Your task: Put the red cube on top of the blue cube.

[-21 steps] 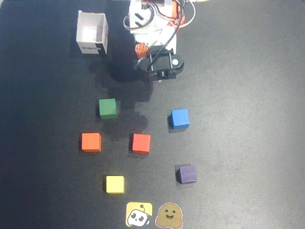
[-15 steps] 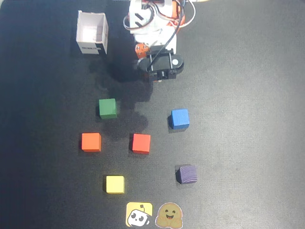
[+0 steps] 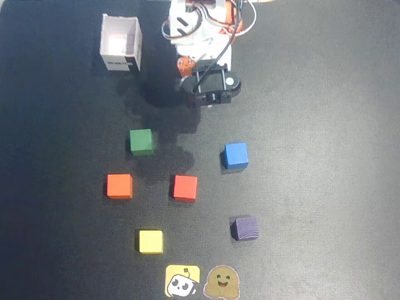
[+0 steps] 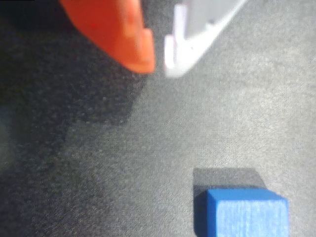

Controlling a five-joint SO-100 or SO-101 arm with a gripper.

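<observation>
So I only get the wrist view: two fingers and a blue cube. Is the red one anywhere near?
Observer: Yes. In the overhead view the red cube sits below and left of the blue cube, apart from it.
Operator: Is the gripper over it?
Observer: No. The gripper holds nothing, and overhead the arm sits above all the cubes in the picture.
Operator: Anything that could be mistaken for red?
Observer: An orange cube lies level with it, further left.
</observation>
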